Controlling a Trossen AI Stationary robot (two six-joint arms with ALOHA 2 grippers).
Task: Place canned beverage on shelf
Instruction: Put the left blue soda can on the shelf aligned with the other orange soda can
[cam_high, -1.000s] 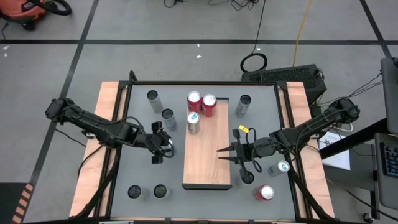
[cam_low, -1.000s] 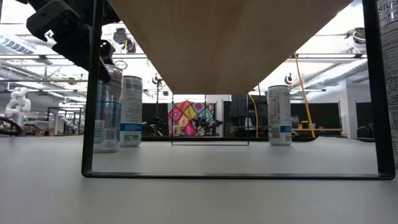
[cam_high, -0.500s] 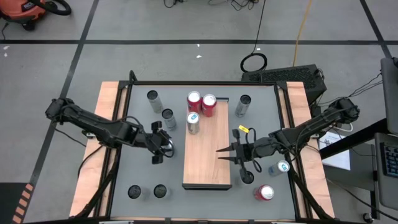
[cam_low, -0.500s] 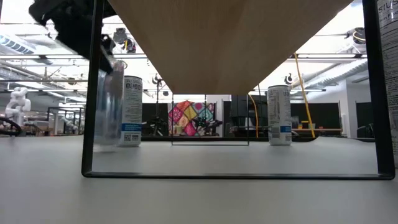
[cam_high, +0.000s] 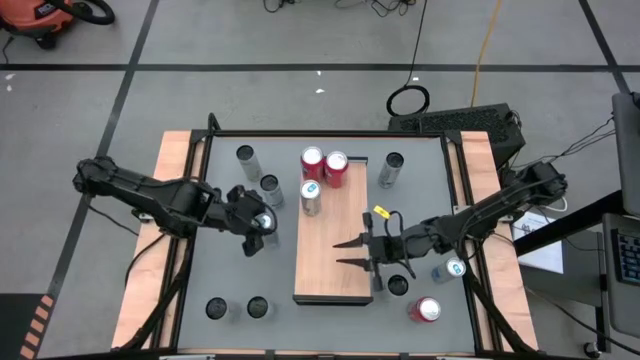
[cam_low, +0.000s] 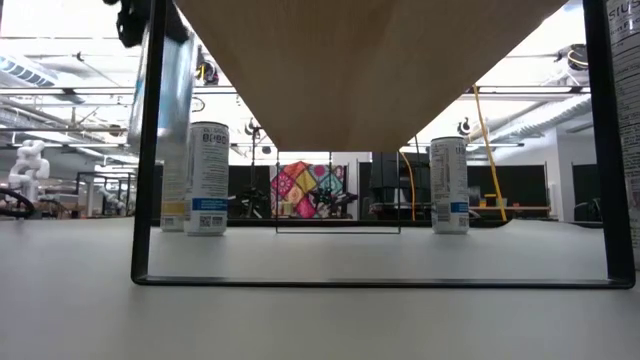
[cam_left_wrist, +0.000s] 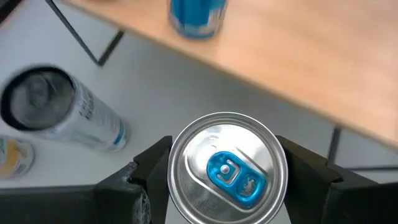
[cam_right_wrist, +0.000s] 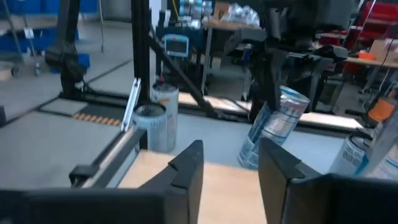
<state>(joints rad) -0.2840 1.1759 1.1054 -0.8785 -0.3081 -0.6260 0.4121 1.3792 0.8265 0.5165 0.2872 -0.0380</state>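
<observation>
A silver can with a blue tab (cam_left_wrist: 227, 168) hangs above the grey table, left of the shelf (cam_high: 335, 270), with my left gripper (cam_high: 256, 222) shut on it. In the low view the can (cam_low: 168, 85) is up in the air behind the shelf's dark leg (cam_low: 147, 200). The shelf is a wood-grain board that bears two red cans (cam_high: 324, 165) and a silver one (cam_high: 311, 196) at its far end. My right gripper (cam_high: 342, 254) hovers open over the shelf's middle, pointing toward the table's left, and holds nothing. My left gripper pinches the can between its two fingers (cam_left_wrist: 146, 177), on opposite sides of the wall just under the top rim (cam_left_wrist: 176, 163). The fingers slant downward from the table's left. The can is lifted clear of the table and is slightly tilted.
Loose cans stand on the table around the shelf: two at the far left (cam_high: 258, 172), one at the far right (cam_high: 391, 170), two at the near left (cam_high: 236, 308) and three at the near right (cam_high: 428, 290). Wooden rails (cam_high: 172, 170) edge the table.
My left gripper has gone up with the silver can, lifting it from standing on the table to clear of it, and has rolled so that the can tilts. My right gripper has moved toward the table's left over the shelf, and its fingers have opened a little.
</observation>
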